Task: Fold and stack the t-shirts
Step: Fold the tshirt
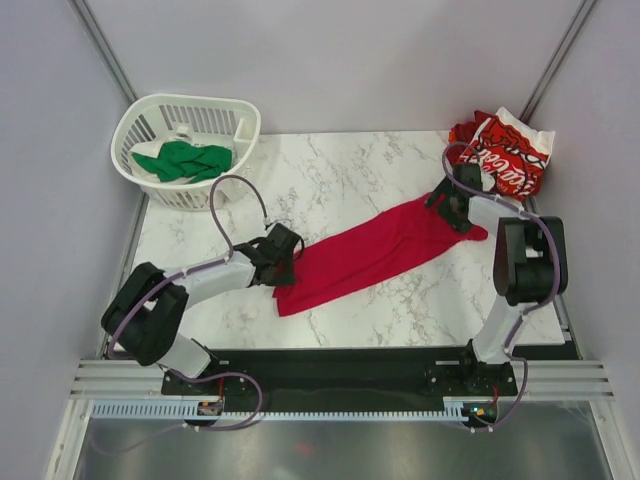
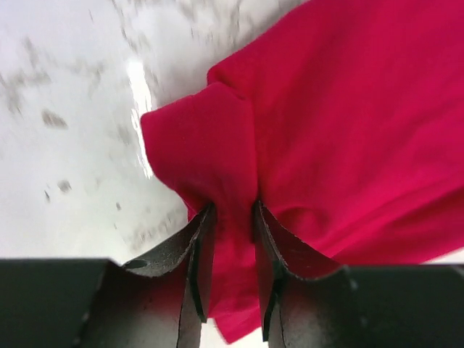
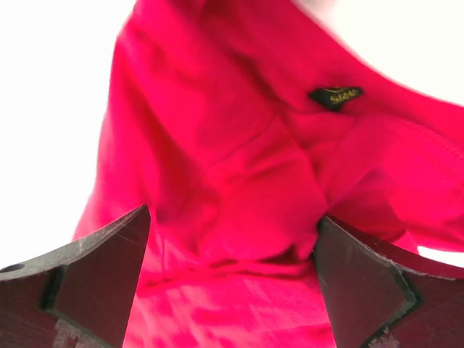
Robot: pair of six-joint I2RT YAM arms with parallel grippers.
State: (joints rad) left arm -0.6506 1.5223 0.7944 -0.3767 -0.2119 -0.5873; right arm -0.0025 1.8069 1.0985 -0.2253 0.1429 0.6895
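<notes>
Left pincer (image 2: 232, 206): narrowed, with a fold of the crimson t-shirt (image 1: 370, 255) gripped in it.
Right pincer (image 3: 233, 216): spread wide over the t-shirt's far end.
Crimson t-shirt: laid diagonally across the marble surface (image 1: 330, 170).

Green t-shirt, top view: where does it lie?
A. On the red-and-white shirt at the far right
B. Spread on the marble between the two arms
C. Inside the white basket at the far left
C: the green t-shirt sits bunched inside the white basket at the far left, away from both arms.
</notes>
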